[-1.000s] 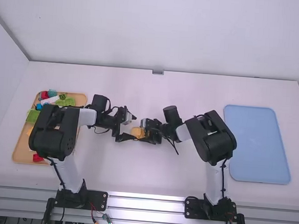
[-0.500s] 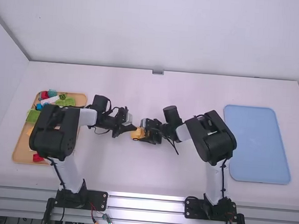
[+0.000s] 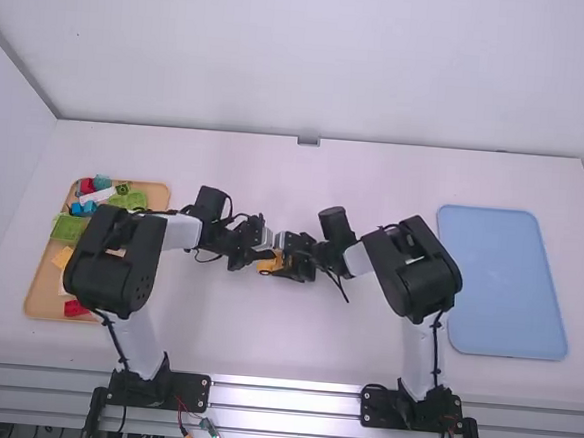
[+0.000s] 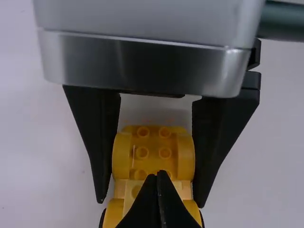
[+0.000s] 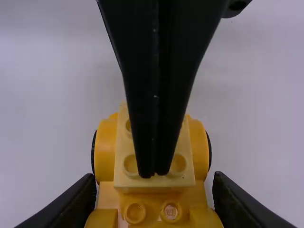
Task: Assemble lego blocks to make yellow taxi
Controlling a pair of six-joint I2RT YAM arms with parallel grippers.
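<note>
Step in hand, as judged: seating the pale yellow block [image 5: 154,183] on the yellow car [image 4: 152,152], mid-desk [image 3: 293,349] between the two arms.

Right hand [image 4: 151,203]: fingers closed in on the car's two sides, gripping it; this steadies the build. Left hand [image 5: 153,175]: fingertips together, nothing between them, pointed at the top of the pale block, between two of its studs; contact looks likely, force cannot be told.

Next move calls for a straight push through the closed tips while the right hand braces the car, then a check that the block sits level. Risk: an off-centre push could tip the car or slide the tips off a stud.

Supply: wooden tray [image 3: 41,302] on the left side holds loose pieces, incl. green block [image 3: 68,228] and red block [image 3: 75,308]. Blue tray [image 3: 503,284] lies on the right side; probable drop-off.
</note>
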